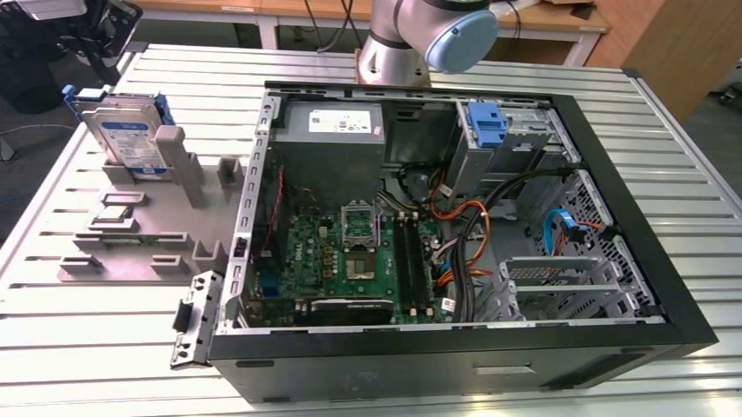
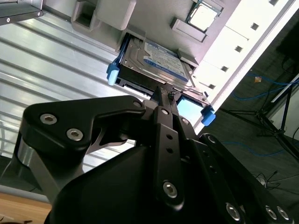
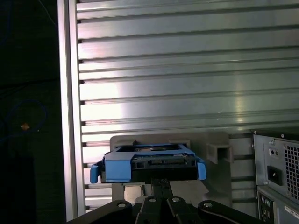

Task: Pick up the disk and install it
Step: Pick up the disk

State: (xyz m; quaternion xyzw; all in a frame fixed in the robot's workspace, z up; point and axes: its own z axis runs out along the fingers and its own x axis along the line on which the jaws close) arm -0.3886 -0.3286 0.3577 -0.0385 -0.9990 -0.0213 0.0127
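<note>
Clenched on nothing, the hand point(image 2: 161, 93) hangs with its fingertips pressed together, pointed at the top end of the disk point(image 2: 156, 63). They are very close to it, though I can't tell whether they touch. The disk stands on edge in a slot of the grey holder point(image 1: 174, 208), label side out and blue bracket around its rim. The holder sits on the slatted metal desk point(image 1: 93, 347), toward the exterior view's left. A couple of small chips lie in the holder's other pockets.

To my eye this is the approach part of the pick-up: nothing is lifted and the disk is fully seated in its slot. A grasp from here calls for the fingers to part first, straddle the disk's thin body squarely, and close on its flat faces, not the plastic tabs.

Farther off, just beside the holder, the open computer case point(image 1: 464, 217) lies on its side with board and cables exposed. The disk is well apart from its drive bays.
</note>
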